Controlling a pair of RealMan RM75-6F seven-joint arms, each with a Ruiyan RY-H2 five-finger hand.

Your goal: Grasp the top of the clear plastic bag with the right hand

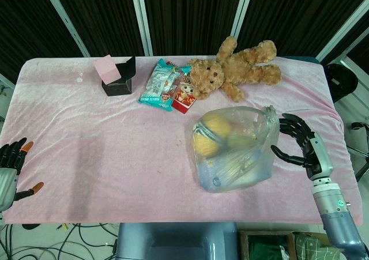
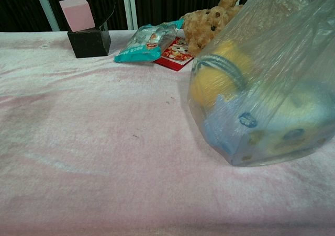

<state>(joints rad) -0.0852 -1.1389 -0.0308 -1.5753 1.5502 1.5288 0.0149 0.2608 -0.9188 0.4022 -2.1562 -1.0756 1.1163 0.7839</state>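
The clear crinkled plastic bag [image 1: 236, 150] lies on the pink cloth-covered tabletop [image 1: 104, 156], toward its right side, bulging with a yellow-and-blue soft toy [image 1: 210, 136] and other things too blurred through the film to name. Its gathered top [image 1: 270, 115] points up and to the right, just beside the black right hand [image 1: 297, 142], whose fingers [image 1: 291, 124] are spread and holding nothing, near the film but not visibly touching it. The left hand [image 1: 11, 165], at the tabletop's left edge, is likewise released and well apart from everything.

The bag will likely handle as thin, slack and slippery: the film should crumple rather than resist, and the load looks light but bulky (so it may sag or roll once lifted). The bunched neck is the place to take hold, where several folds can be pinched together; a single layer could slide out or tear.

Behind it lies a brown teddy bear [image 1: 236, 70].
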